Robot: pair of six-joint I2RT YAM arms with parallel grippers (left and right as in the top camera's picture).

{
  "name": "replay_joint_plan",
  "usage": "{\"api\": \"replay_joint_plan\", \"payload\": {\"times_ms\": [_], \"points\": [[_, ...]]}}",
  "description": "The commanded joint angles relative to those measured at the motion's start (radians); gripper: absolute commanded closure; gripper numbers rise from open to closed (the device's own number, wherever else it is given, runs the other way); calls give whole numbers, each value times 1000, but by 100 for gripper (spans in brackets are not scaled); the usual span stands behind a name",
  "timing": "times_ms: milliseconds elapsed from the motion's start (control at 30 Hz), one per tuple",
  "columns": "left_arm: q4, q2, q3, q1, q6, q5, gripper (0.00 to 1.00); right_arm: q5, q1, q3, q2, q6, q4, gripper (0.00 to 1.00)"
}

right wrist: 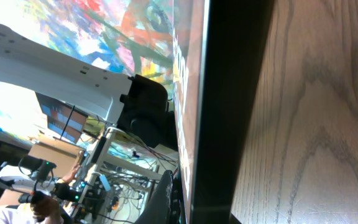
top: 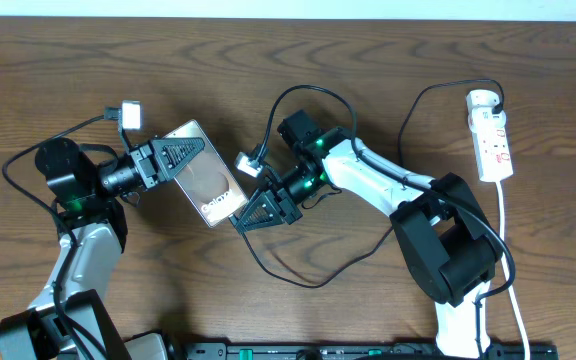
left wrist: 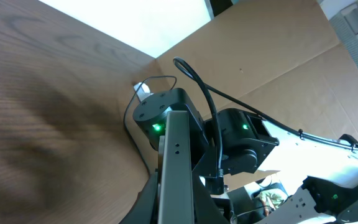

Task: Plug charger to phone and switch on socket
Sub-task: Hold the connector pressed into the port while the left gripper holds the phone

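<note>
From above, the phone (top: 213, 180) hangs slantwise over the wooden table (top: 368, 60), the left gripper (top: 193, 148) clamped over its upper end and the right gripper (top: 248, 218) at its lettered end, and I can't tell whether that one's open; the charger (top: 308, 285) loops below, and the socket (top: 492, 140) sits far right. The left wrist camera sees the phone (left wrist: 178, 162) edge-on, running up the middle. The right wrist camera shows its dark edge (right wrist: 225, 106) against the wood.

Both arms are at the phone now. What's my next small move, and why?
Probably ease the right gripper slowly toward the lettered end of the phone. The left gripper grips its far end, and the charger cable leads up to the right gripper there. Its tip is hidden, so go gently.
</note>
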Motion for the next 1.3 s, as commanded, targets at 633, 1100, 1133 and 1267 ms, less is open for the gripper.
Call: {"api": "replay_joint_plan", "payload": {"times_ms": [633,1100,1133,1267], "points": [[0,-2,-16,-17,9,67,92,-107,-9,18,10,-3,31,99],[-2,-2,-16,-17,10,67,93,-111,-18,18,10,69,95,99],[-4,-2,-16,-17,10,67,93,-111,-18,18,10,68,95,99],[-6,-2,-22,-17,10,67,93,-111,-18,18,10,78,105,99]]}}
